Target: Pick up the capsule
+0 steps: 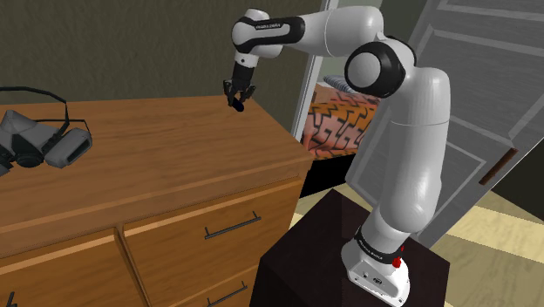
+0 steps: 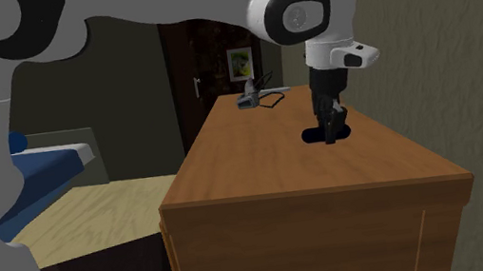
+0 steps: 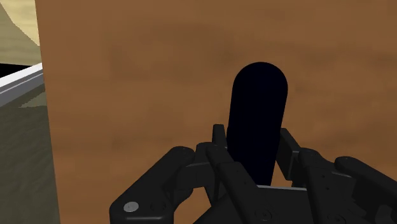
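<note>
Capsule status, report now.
Gripper shut on black capsule. Capsule upright between fingers, over wooden dresser top. Mask lies far off, no obstacle.

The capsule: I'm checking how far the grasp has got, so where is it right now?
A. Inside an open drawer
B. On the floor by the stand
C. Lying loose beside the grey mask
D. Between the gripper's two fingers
D: in the wrist view the black capsule sits between the two fingers of the gripper, which close against its sides above the wooden dresser top.
</note>
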`<control>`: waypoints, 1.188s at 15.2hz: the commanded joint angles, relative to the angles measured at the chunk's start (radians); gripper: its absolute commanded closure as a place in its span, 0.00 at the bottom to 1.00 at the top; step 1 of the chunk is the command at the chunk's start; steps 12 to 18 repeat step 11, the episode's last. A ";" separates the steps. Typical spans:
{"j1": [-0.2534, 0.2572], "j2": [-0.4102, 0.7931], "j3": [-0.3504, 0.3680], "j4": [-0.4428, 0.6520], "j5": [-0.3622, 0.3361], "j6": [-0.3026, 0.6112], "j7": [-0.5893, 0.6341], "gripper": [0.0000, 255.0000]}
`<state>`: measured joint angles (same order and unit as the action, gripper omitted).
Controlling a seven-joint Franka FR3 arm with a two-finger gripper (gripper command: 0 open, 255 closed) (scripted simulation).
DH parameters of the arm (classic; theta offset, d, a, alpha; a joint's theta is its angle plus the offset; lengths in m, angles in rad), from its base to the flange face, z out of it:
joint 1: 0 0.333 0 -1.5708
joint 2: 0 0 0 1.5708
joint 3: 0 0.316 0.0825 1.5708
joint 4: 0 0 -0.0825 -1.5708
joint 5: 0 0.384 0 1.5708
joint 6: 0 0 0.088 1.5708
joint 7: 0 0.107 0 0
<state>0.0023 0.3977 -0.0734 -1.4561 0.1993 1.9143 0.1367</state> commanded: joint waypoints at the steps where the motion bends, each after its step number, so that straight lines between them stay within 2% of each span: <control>1: -0.001 -0.004 -0.001 0.024 -0.002 -0.028 0.005 1.00; 9: -0.004 -0.002 -0.002 0.133 -0.007 -0.134 0.021 1.00; 18: -0.004 -0.002 -0.002 0.136 -0.007 -0.137 0.022 1.00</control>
